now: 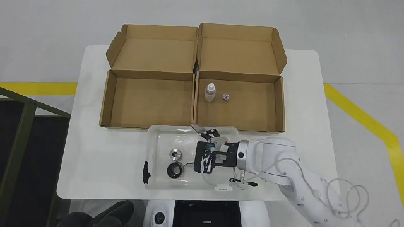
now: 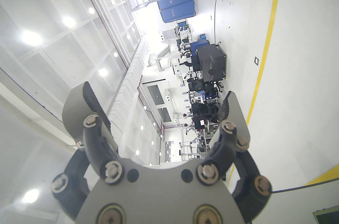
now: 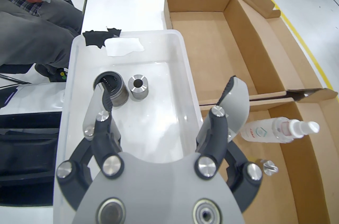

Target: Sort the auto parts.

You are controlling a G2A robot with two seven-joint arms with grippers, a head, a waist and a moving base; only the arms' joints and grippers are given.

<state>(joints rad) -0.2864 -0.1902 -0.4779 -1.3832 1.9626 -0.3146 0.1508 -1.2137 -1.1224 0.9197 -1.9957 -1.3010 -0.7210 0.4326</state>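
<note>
Auto parts sorting: judged to be under half done. Waiting in the clear bin (image 3: 182, 50) at the near edge of the table: 2 pieces, a dark cylindrical bearing (image 3: 111, 88) and a steel bushing (image 3: 138, 86), both standing on end, just beside each other at the bin's left end. Already in the right cardboard box (image 1: 278, 104): 1 small metal part (image 1: 226, 96), lying near a white spray bottle (image 1: 210, 92) by the wall shared with the neighbouring box. Nothing yet in the left cardboard box (image 1: 148, 101). Right gripper (image 3: 166, 92): poised over the bin, fingers spread wide, gripping nothing, with 1 fingertip lining up with the bearing's rim in the wrist view; contact or a gap, impossible to tell. Left gripper (image 2: 159, 92): also spread wide and empty, pointed up toward the room and away from the table. Left to do, presumably: closing on the bearing, lifting it out and setting it in a box, then the same for the bushing. Which box suits which piece: not to be settled from these views.
</note>
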